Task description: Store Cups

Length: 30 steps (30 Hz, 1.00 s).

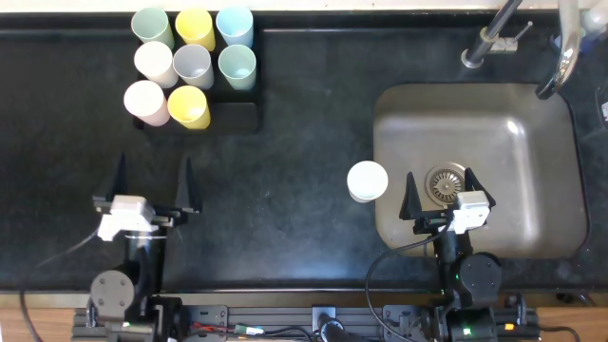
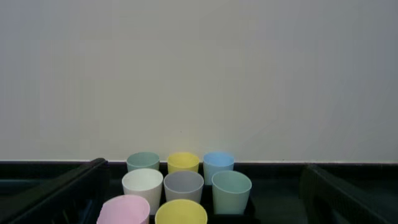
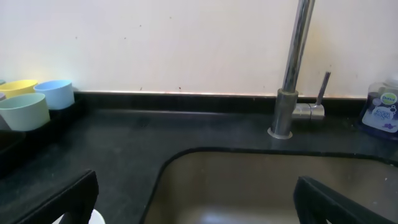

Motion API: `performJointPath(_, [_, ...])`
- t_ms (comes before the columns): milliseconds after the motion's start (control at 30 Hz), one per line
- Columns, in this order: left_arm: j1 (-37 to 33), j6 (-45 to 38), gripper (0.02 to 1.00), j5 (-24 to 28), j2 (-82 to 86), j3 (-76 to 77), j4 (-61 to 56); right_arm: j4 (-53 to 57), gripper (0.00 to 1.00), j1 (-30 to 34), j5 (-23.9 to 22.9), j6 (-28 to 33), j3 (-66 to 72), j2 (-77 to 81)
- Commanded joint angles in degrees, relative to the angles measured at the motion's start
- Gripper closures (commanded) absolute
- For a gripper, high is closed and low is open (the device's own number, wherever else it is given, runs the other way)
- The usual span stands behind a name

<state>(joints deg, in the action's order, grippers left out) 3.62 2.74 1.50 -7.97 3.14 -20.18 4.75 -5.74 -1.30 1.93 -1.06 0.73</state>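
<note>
A black tray (image 1: 242, 116) at the back left holds several upright cups (image 1: 193, 65) in green, yellow, blue, white, grey and pink; its near-right slot is bare. The left wrist view faces the same cups (image 2: 183, 185). A lone white cup (image 1: 367, 180) stands on the counter just left of the sink, and its rim (image 3: 94, 218) peeks in beside my right gripper's left finger. My left gripper (image 1: 154, 182) is open over bare counter, nearer than the tray. My right gripper (image 1: 442, 190) is open over the sink's left part, just right of the white cup.
The steel sink (image 1: 532, 142) fills the right side, with its drain (image 1: 445, 182) under my right gripper. A faucet (image 3: 292, 81) and a soap bottle (image 3: 382, 115) stand behind it. Dark countertop (image 1: 285, 171) stretches between the tray and the sink.
</note>
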Motion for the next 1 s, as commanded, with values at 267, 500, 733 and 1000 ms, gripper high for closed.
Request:
performJointPath(267, [-0.3, -1.2, 0.018, 1.0, 7.8, -2.7, 19.4, -0.3, 0.005, -0.3, 0.4, -0.2, 0.8, -0.5])
performJointPath(500, [-0.3, -1.2, 0.018, 0.8, 7.4, -2.7, 24.9, -0.3, 0.003, -0.3, 0.4, -0.2, 0.8, -0.5])
performJointPath(733, [-0.3, -1.2, 0.018, 0.8, 7.4, -2.7, 24.9, -0.3, 0.005, -0.3, 0.4, -0.2, 0.8, -0.5])
performJointPath(1000, [-0.3, -1.2, 0.018, 0.8, 7.4, -2.7, 24.9, -0.3, 0.005, -0.3, 0.4, -0.2, 0.8, -0.5])
